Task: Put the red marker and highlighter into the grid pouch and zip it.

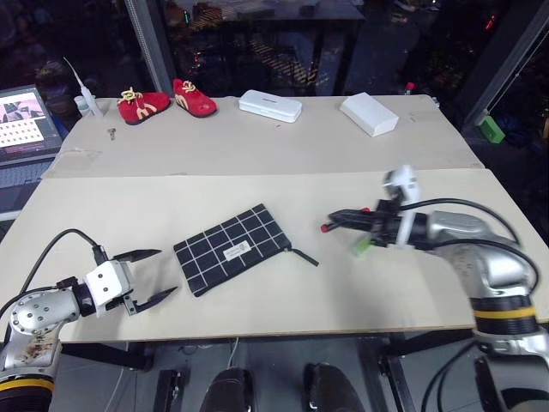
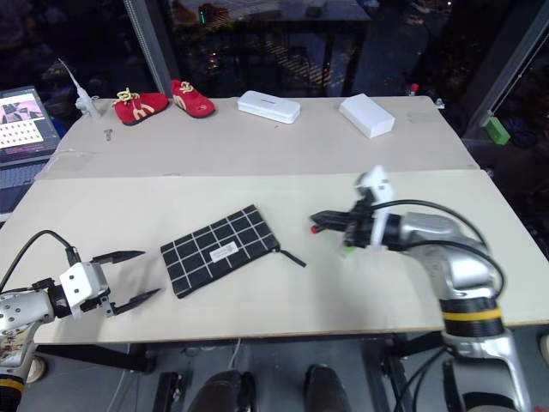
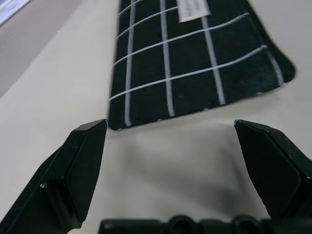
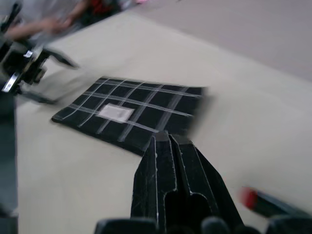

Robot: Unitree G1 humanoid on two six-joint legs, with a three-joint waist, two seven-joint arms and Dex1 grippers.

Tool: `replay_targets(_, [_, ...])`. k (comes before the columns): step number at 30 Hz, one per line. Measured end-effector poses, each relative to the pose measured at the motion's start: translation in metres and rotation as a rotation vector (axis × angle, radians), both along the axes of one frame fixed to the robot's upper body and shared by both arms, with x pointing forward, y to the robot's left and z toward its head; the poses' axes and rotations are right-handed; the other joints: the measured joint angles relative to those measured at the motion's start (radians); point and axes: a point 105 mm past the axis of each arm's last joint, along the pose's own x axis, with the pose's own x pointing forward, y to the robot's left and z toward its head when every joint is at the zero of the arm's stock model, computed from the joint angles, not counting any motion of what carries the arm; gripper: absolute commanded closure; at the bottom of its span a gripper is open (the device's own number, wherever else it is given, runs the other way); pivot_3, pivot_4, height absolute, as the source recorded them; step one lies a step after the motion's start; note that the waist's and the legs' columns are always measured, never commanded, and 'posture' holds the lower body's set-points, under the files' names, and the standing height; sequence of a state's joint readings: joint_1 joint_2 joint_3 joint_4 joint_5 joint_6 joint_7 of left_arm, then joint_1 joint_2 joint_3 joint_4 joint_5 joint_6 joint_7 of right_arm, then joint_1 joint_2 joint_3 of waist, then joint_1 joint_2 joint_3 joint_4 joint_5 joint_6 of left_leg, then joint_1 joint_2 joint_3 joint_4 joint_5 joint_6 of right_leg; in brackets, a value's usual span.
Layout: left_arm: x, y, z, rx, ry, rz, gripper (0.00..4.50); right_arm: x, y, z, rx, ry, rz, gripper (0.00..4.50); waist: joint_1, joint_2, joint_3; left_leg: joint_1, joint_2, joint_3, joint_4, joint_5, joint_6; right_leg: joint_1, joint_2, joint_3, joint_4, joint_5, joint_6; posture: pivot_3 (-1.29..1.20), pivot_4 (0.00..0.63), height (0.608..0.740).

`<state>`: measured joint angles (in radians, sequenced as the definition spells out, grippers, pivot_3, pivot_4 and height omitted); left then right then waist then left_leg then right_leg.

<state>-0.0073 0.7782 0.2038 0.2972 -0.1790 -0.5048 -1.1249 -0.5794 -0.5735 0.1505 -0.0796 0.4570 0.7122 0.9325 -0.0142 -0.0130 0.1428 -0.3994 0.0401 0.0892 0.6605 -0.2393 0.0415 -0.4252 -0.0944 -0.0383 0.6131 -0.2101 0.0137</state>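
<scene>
- Table [image 1: 283, 163]: pale top, a seam running across it.
- Grid pouch [image 1: 233, 248]: lies flat near the front middle of the table, label up, tilted; its zipper pull cord [image 1: 303, 255] trails off the end toward the right arm. Nothing rests on it.
- Right gripper [image 1: 336, 218]: raised above the table to the right of the pouch, pointing toward it. Fingers pressed together. The red marker [image 1: 328, 228] lies alongside the fingers, its red end poking out by the tips; motion blur keeps me from telling whether it is pinched between them. In the right wrist view the red end shows beside the shut fingers.
- Left gripper [image 1: 153, 275]: low at the front left edge, aimed at the pouch's near end, just short of it. Fingers spread wide, nothing between them.
- Highlighter [image 1: 361, 246]: light-green bit under the right wrist, blurred; on the table or carried, cannot tell.
- Far edge: two red baby shoes [image 1: 159, 101], two white cases [image 1: 270, 106] and [image 1: 369, 113].
- Laptop [image 1: 26, 120] off the table's left far corner.
</scene>
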Motion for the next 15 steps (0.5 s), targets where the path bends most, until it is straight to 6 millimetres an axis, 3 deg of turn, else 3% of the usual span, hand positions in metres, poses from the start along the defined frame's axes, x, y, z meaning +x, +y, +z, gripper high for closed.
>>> replay_targets(2, [0.0, -0.006, -0.003, 0.007, -0.002, -0.031, 0.0, 0.002, 0.025, -0.015, -0.062, 0.023, 0.024, 4.49, 0.004, 0.0, 0.0, -0.001, 0.0, 0.0, 0.0, 0.0, 0.0, -0.001, 0.0, -0.001, 0.001, 0.0, 0.0, 0.0, 0.15, 0.74])
replay_targets(5, [0.002, -0.009, -0.003, 0.015, -0.016, -0.047, 0.0, 0.015, 0.041, -0.023, -0.124, 0.013, -0.009, 4.49, 0.006, 0.0, 0.0, -0.002, -0.001, 0.0, 0.0, 0.0, 0.0, -0.001, -0.001, -0.001, 0.001, 0.0, 0.0, 0.0, 0.15, 0.74])
replay_targets(9, [0.003, -0.012, -0.003, 0.016, -0.024, -0.063, 0.0, 0.032, 0.048, -0.029, -0.2, -0.029, -0.054, 4.49, 0.004, 0.0, 0.0, -0.001, -0.002, 0.0, 0.0, 0.0, 0.0, 0.0, -0.001, -0.002, 0.001, 0.0, 0.0, 0.0, 0.15, 0.74])
replay_targets(15, [0.005, -0.015, -0.003, 0.009, -0.024, -0.072, 0.0, 0.028, 0.053, -0.05, -0.294, -0.025, 0.013, 4.49, 0.002, 0.0, 0.0, -0.001, -0.002, 0.0, 0.0, 0.0, 0.0, 0.0, 0.0, -0.002, 0.001, 0.0, 0.0, 0.0, 0.15, 0.74])
